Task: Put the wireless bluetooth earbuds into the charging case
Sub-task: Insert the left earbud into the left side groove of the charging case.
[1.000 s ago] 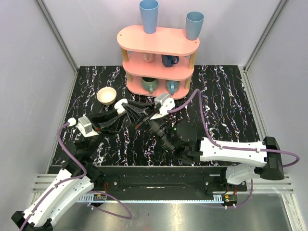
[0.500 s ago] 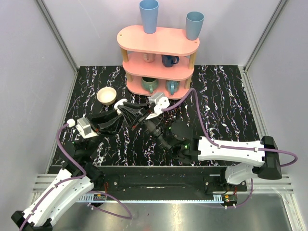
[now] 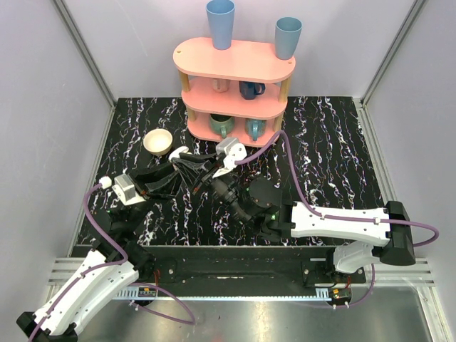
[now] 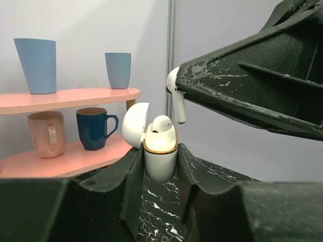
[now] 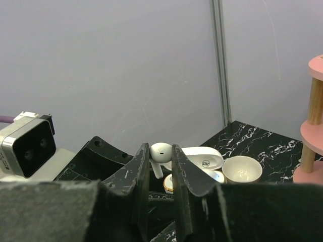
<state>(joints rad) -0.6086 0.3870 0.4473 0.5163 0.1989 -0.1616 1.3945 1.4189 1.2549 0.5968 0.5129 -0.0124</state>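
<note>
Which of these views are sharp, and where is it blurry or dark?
Left wrist: the charging case and the earbud above it are sharp; the left gripper goes dark and soft toward the bottom. Right wrist: the right gripper blurs near the lens, the earbud is crisp. Top external: even light, no glare, but the dark grippers blend into the black marbled table.

— Is there any writing to read in these views?
— Just one candidate. A small dark round mark (image 5: 205, 163) sits on the open white lid of the charging case (image 5: 194, 156), seen from the right wrist (its characters are too small to make out).
— And elsewhere?
— No legible text, number or brand shows in any view.
</note>
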